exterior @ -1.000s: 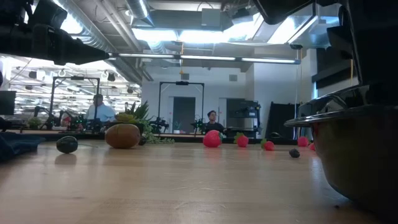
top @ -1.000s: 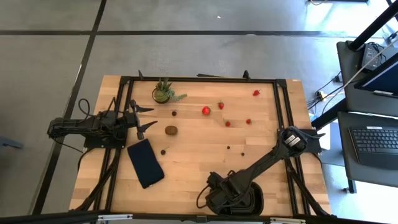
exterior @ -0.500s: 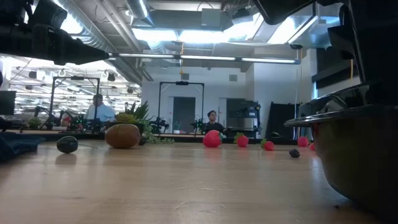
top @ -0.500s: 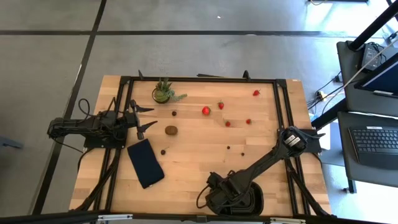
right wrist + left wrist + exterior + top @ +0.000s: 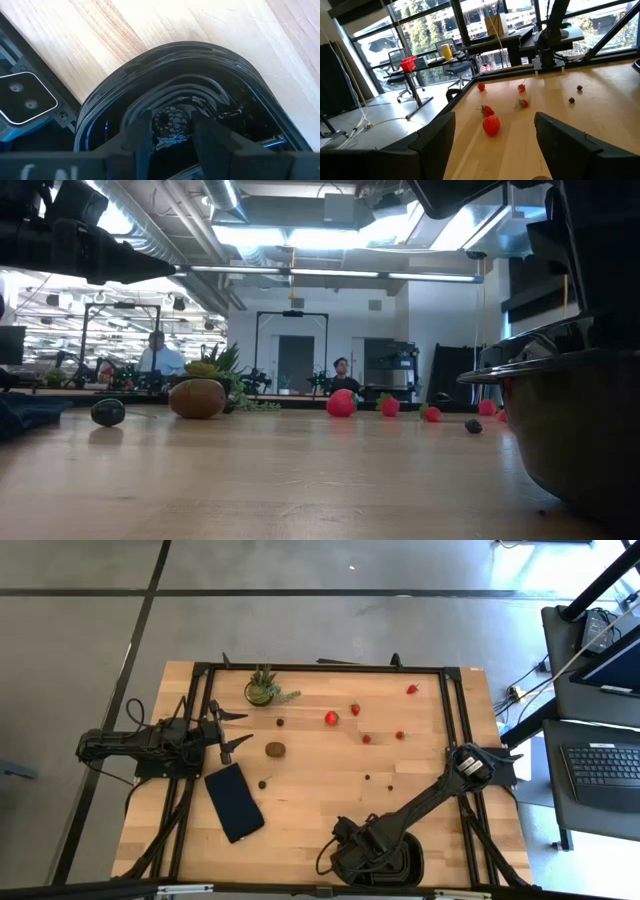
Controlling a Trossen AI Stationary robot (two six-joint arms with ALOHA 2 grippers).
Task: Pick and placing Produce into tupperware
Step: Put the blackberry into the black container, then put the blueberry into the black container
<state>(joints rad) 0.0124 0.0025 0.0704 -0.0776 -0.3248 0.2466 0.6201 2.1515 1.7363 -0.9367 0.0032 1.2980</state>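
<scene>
- Tupperware (image 5: 400, 862) sits at the near edge of the table (image 5: 330, 790) in the high view, mostly hidden under the right gripper (image 5: 362, 850), which reaches down into it. The left gripper (image 5: 232, 730) hangs at the table's left side with its fingers spread, holding nothing, near the kiwi (image 5: 275, 749). Strawberries (the largest (image 5: 331, 718) among them) lie scattered across the far half, well apart from the tray. A potted plant (image 5: 262, 688) stands near the far edge, and a dark slab (image 5: 234, 801) lies just beside the left gripper.
- Low view: the tupperware's dark wall (image 5: 580, 450) fills the right side. The kiwi (image 5: 197, 398) and a dark berry (image 5: 108, 412) rest on the wood at left, red strawberries (image 5: 341, 403) further back.
- Left wrist view: the two fingers (image 5: 432, 142) stand wide apart with only bare table between them; the big strawberry (image 5: 491, 125) lies ahead of them, untouched.
- Right wrist view: the right gripper (image 5: 171, 135) is inside the black tray (image 5: 245, 85), its fingers (image 5: 137, 132) a narrow gap apart around a dark knobbly berry (image 5: 170, 122); whether they actually press on it I cannot tell.
</scene>
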